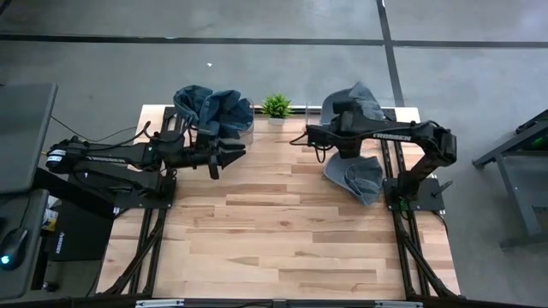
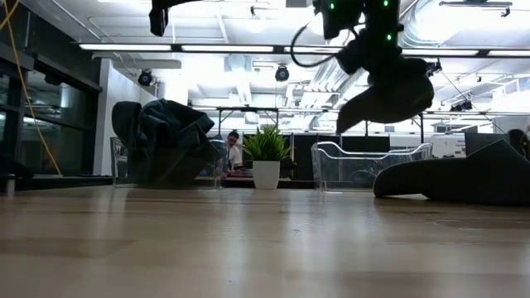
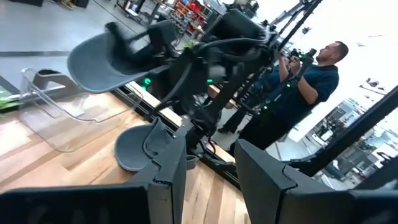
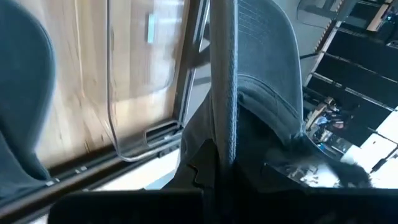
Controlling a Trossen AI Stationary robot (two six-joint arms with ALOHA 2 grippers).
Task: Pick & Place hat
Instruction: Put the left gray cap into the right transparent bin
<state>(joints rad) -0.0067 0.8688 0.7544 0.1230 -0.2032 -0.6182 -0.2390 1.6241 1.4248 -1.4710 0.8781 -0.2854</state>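
Wood table — office behind

The worktop lies open across the frame's lower half; along the top edge, a hat-stuffed bin, potted plant and clear tray crowd passage.

Dark robot arms: two are showing, a left arm and a right arm.
Clear plastic bins: two are standing at the far edge, a left bin and a right bin.
Small green potted plants: one plant is sitting between the bins.
People: two people are showing beyond the table.
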